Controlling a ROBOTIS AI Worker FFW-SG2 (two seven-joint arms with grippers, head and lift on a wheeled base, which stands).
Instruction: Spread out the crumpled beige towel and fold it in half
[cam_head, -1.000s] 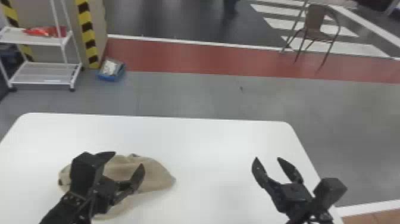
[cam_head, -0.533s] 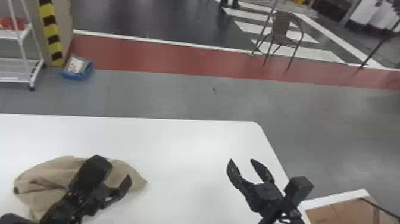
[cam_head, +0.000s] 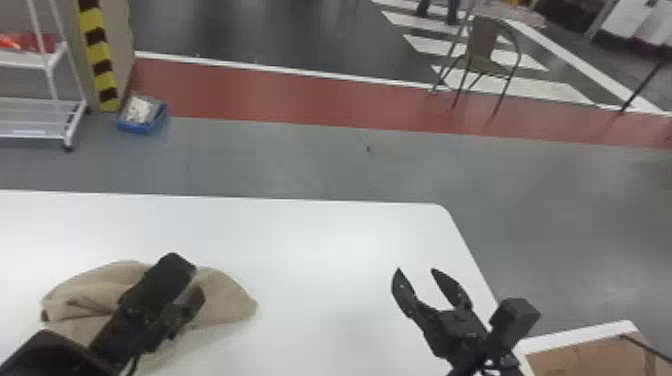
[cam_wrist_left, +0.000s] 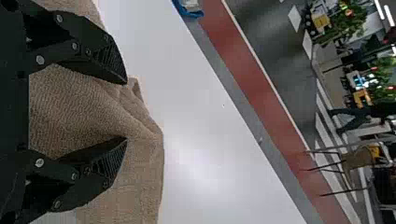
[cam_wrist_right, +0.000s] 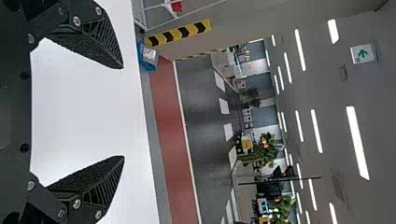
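Our beige towel lies crumpled on the table. We have all the spreading and folding left. Our left end effector and right end effector have their fingers apart.

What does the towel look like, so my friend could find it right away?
Find the big white table. On its left part, beneath the robot's left pincer, lies the towel. It's a beige, wrinkly cloth, while the pincer is black and stiff-looking.

Workshop-like hall with hazard stripes
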